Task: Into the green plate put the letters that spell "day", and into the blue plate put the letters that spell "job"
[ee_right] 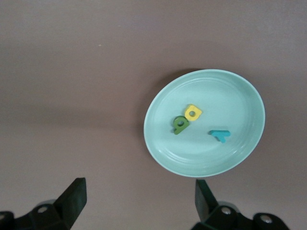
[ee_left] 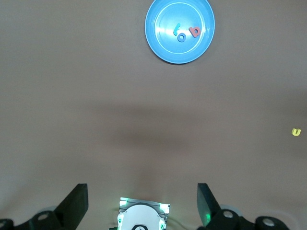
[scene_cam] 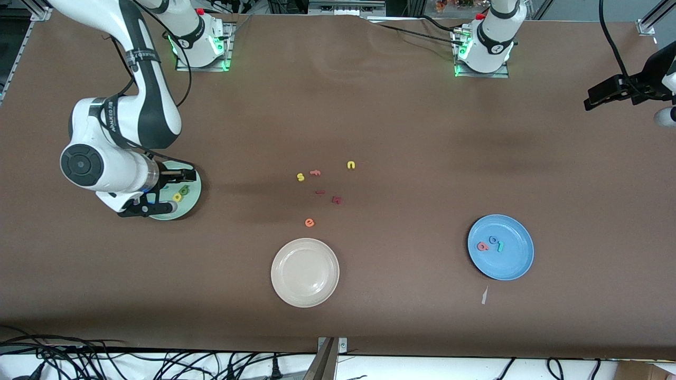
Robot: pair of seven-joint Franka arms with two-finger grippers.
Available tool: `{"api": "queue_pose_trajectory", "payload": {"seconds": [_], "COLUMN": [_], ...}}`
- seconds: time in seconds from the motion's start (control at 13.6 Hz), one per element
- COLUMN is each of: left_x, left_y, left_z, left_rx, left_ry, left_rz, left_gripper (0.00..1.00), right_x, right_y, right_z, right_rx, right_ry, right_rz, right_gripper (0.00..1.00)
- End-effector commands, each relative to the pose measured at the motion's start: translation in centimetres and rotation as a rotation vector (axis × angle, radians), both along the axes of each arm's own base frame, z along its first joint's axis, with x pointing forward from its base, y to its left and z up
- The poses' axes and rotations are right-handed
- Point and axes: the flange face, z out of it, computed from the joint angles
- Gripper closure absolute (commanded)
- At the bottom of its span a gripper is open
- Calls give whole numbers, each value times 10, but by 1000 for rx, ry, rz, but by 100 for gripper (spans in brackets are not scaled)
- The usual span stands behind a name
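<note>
brown bench [scene_cam: 401, 132] from the front: right gripper [scene_cam: 168, 196] low over the green plate [scene_cam: 193, 196], left gripper [scene_cam: 607, 95] waiting high by its end. left wrist: jaws spread, j, o, b [ee_left: 184, 32] in the blue plate [ee_left: 160, 45]. right wrist: jaws wide and empty, d, a, y [ee_right: 192, 122] inside; lifting carelessly could nudge the rim.

Foam letters read as characters: yellow "s" [scene_cam: 300, 177], yellow "n" [scene_cam: 351, 165], orange "e" [scene_cam: 309, 222] mid-frame on the table [scene_cam: 401, 132]. Blue plate [scene_cam: 515, 264], lower part of frame: "j" [scene_cam: 500, 246], "o" [scene_cam: 493, 240], "b" [scene_cam: 482, 246]. Green plate [ee_right: 240, 91]: "d" [ee_right: 180, 124], "a" [ee_right: 193, 112], "y" [ee_right: 220, 135]. Arm band text unreadable.
</note>
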Motion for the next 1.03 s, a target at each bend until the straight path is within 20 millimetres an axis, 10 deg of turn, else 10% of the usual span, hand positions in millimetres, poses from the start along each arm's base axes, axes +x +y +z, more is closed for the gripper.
{"api": "queue_pose_trajectory", "payload": {"seconds": [0.0,0.51,0.96], "left_x": [4,4,4], "left_y": [-1,-1,-1], "left_z": [5,5,5], "left_rx": [-6,-11,-13], "left_ry": [-9,-9,-10], "left_rz": [-6,-7,-5], "left_gripper": [0,0,0], "right_x": [5,2,-37], "right_y": [14,65,-14], "right_z": [25,121,196], "right_rx": [2,80,28], "right_ry": [-4,-41,-202], "right_rz": [-9,93,35], "right_gripper": [0,0,0]}}
